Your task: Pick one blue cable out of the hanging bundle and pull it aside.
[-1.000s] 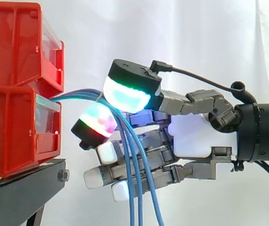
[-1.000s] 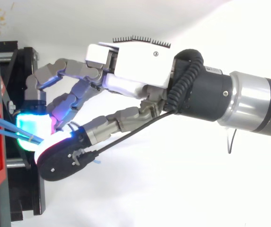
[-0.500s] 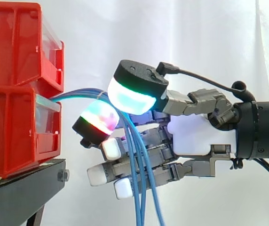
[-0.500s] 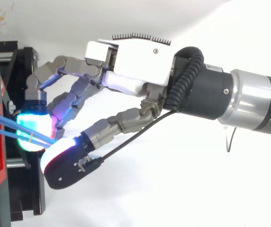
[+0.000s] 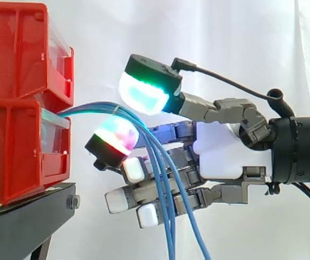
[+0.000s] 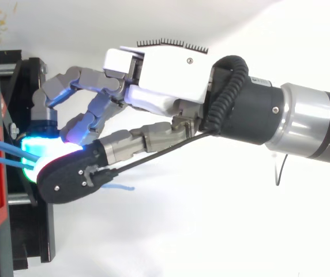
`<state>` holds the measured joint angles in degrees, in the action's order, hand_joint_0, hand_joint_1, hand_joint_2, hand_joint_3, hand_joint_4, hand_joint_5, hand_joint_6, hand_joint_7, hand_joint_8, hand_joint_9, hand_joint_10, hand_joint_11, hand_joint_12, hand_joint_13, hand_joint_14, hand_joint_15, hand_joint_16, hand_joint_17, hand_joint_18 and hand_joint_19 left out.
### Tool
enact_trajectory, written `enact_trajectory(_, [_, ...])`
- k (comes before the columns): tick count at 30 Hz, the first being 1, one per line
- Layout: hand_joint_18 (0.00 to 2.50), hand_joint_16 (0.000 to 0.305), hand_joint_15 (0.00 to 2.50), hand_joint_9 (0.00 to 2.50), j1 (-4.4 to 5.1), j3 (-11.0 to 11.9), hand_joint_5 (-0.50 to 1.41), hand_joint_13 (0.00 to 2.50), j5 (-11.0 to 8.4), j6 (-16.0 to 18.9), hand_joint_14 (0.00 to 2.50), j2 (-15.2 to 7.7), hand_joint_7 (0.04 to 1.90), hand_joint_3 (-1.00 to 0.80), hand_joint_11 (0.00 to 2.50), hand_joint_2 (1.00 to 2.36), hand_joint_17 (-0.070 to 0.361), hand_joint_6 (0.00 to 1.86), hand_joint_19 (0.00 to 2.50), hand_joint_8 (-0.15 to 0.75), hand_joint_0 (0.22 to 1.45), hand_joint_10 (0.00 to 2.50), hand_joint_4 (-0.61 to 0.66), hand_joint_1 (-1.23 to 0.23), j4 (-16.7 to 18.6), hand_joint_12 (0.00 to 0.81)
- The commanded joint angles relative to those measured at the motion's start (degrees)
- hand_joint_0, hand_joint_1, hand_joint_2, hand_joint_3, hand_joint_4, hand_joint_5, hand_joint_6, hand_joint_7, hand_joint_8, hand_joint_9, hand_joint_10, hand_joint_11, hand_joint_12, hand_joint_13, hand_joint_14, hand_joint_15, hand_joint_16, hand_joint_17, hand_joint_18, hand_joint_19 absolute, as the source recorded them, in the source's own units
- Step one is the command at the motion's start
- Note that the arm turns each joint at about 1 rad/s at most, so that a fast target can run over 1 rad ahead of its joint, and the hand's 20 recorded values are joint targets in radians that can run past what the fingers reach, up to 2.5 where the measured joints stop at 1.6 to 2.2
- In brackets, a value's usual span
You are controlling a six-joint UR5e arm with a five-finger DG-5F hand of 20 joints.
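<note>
Several blue cables (image 5: pixel 167 211) leave the lower red bin (image 5: pixel 11 151), arch to the right and hang down in a fan. My hand (image 5: pixel 223 154) reaches in from the right at their height. Its thumb pad (image 5: pixel 143 93), glowing green and cyan, is raised just above the arch. A many-coloured fingertip (image 5: pixel 114 138) lies just under it, and the cables run between the two. The strands drop in front of the lower fingertips (image 5: pixel 118 201), which point left. From above, the hand (image 6: pixel 165 75) has its thumb (image 6: pixel 72 179) closed over the cyan pad where the cables (image 6: pixel 3 151) arrive.
Two red bins, the upper red bin (image 5: pixel 14 49) on the lower one, stand on a black stand (image 5: pixel 25 216) at the left. In the top view the stand (image 6: pixel 32 236) lies along the left edge. A white curtain hangs behind.
The thumb swung away, then came back over the glowing fingertip, now higher. The hand stayed practically in place. The hanging strands have swung right and spread wider.
</note>
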<state>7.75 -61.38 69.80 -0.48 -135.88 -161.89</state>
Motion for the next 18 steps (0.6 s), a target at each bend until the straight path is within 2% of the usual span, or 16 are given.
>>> enact_trajectory(1, [0.74,0.049,0.52,1.14,-0.01,0.04,-0.15,0.84,-0.01,0.04,0.02,0.00,1.04,-0.34,0.55,1.01,0.109,0.89,0.65,0.335,0.57,0.02,0.05,-0.68,0.00,0.369])
enact_trajectory(7, [0.76,0.047,0.52,1.13,-0.01,0.04,-0.15,0.85,0.08,0.04,0.02,0.00,1.03,-0.25,0.58,1.02,0.106,0.89,0.63,0.318,0.61,0.02,0.04,-0.80,0.00,0.363])
enact_trajectory(10, [0.78,0.046,0.51,1.12,-0.01,0.04,-0.15,0.86,-0.01,0.13,0.02,0.00,1.07,-0.26,0.59,1.02,0.102,0.89,0.61,0.309,0.66,0.02,-0.01,-0.87,-0.09,0.356])
enact_trajectory(11, [0.79,0.045,0.51,1.12,-0.01,-0.05,-0.15,0.86,0.08,0.13,0.02,0.00,1.09,-0.29,0.59,1.02,0.101,0.90,0.59,0.302,0.70,0.02,-0.04,-0.90,-0.09,0.353])
enact_trajectory(12, [0.80,0.044,0.51,1.12,-0.01,0.04,-0.15,0.86,0.08,0.13,0.02,0.00,1.20,-0.31,0.59,1.02,0.099,0.89,0.59,0.297,0.73,0.02,-0.06,-0.91,-0.09,0.348])
enact_trajectory(15, [0.81,0.043,0.50,1.12,-0.10,0.04,-0.16,0.87,0.08,0.13,0.02,0.00,1.18,-0.40,0.58,1.01,0.096,0.91,0.59,0.281,0.78,0.02,-0.13,-0.91,-0.18,0.346])
enact_trajectory(16, [0.81,0.042,0.51,1.13,-0.10,0.04,-0.16,0.87,0.08,0.13,0.02,0.00,1.20,-0.47,0.59,1.00,0.096,0.91,0.60,0.281,0.80,0.02,-0.16,-0.90,-0.18,0.339])
enact_trajectory(18, [0.82,0.042,0.51,1.13,-0.10,-0.05,-0.16,0.88,0.08,0.13,0.02,0.00,1.26,-0.50,0.59,1.00,0.095,0.91,0.60,0.281,0.81,0.02,-0.18,-0.90,-0.18,0.336])
